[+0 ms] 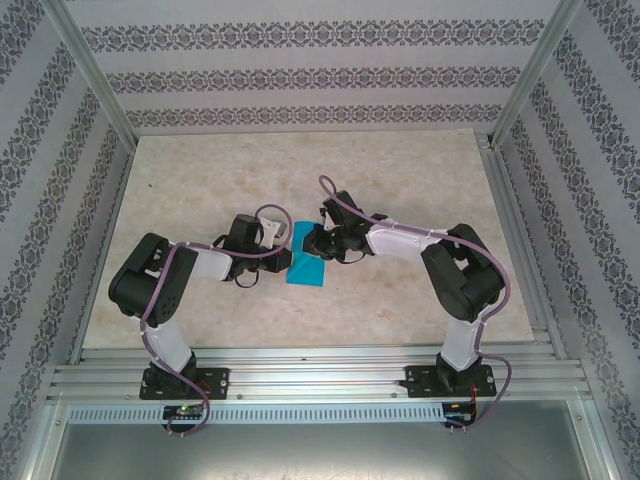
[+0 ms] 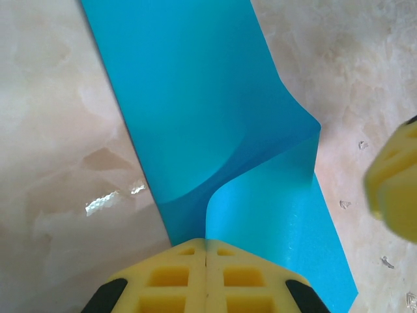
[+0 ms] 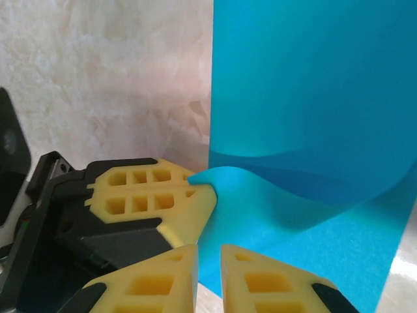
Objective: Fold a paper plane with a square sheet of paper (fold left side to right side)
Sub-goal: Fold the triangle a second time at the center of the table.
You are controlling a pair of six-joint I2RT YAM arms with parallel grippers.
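Left gripper (image 2: pixel 206 244) tight on square sheet of paper (image 2: pixel 195 98); right gripper (image 3: pixel 209 254) beside, hold unclear.

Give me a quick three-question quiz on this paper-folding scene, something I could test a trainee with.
1. True or false: the left gripper is shut on an edge of the square sheet of paper.
2. Pick one. The sheet is: A) flat all over; B) partly lifted in a curl; C) crumpled into a ball.
3. Fill in: the sheet rests on a pale marbled ___.
Key: 1 true; 2 B; 3 table.
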